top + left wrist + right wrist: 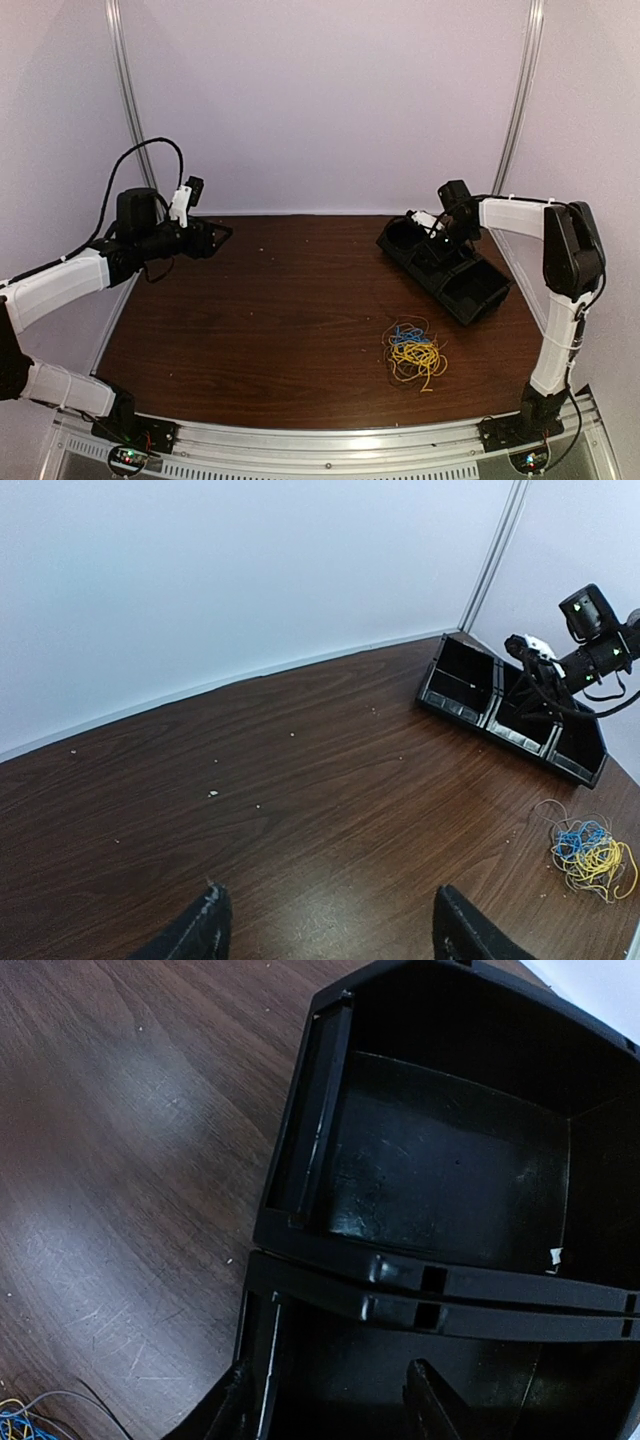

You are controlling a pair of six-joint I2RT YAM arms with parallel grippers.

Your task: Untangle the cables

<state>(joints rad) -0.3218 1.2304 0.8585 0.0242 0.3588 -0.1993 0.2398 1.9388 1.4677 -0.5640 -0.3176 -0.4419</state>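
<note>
The right claw [330,1400] is held released, its fingers spread with nothing between them, directly above a row of black bins [440,1180]. An empty compartment is seen just beyond it. The pose is judged to be a waiting one, since no wire is carried. The cables [413,352], a small heap of yellow, blue and pale grey wire, are left tangled on the surface [250,320]. The heap lies near this claw, on the side toward the arm bases, apart from the bins. The left claw [330,925] is likewise spread and empty, raised above the surface, with the heap well apart from it, off toward the right claw. The bins are presumably set there to receive the separated wires.
</note>
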